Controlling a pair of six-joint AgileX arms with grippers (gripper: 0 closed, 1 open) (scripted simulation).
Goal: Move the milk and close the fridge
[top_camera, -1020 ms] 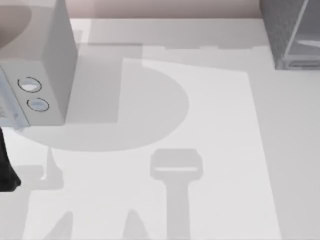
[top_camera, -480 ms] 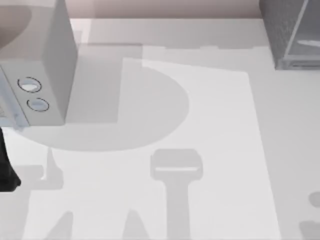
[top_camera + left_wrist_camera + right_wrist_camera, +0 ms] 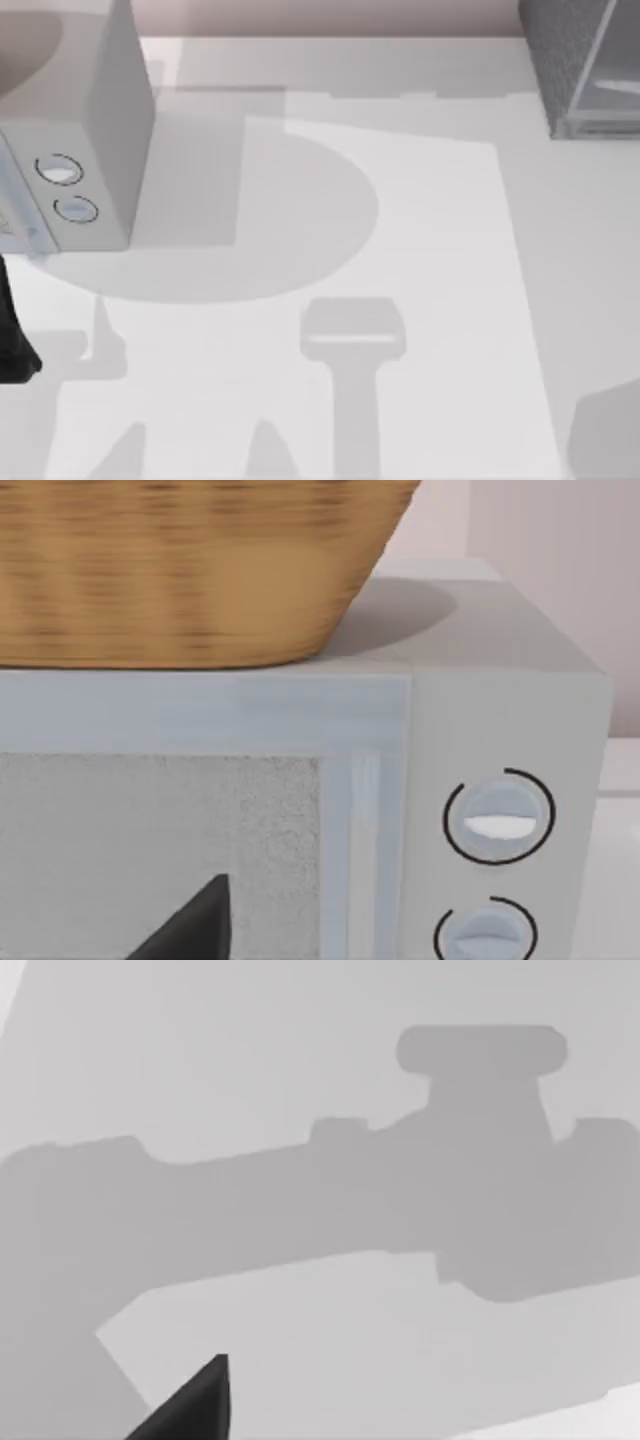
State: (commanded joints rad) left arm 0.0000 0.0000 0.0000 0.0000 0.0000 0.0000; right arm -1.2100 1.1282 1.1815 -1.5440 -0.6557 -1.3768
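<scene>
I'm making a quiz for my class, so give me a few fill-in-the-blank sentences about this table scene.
1. The pale grey box at the table's left has ____ round dials.
2. On top of that box sits a woven ____.
3. The fridge stands at the table's far ____ corner.

Missing words: two; basket; right

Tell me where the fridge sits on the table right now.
In the top view the fridge stands at the table's far right corner, across from the pale grey box with two dials at the far left.
</scene>
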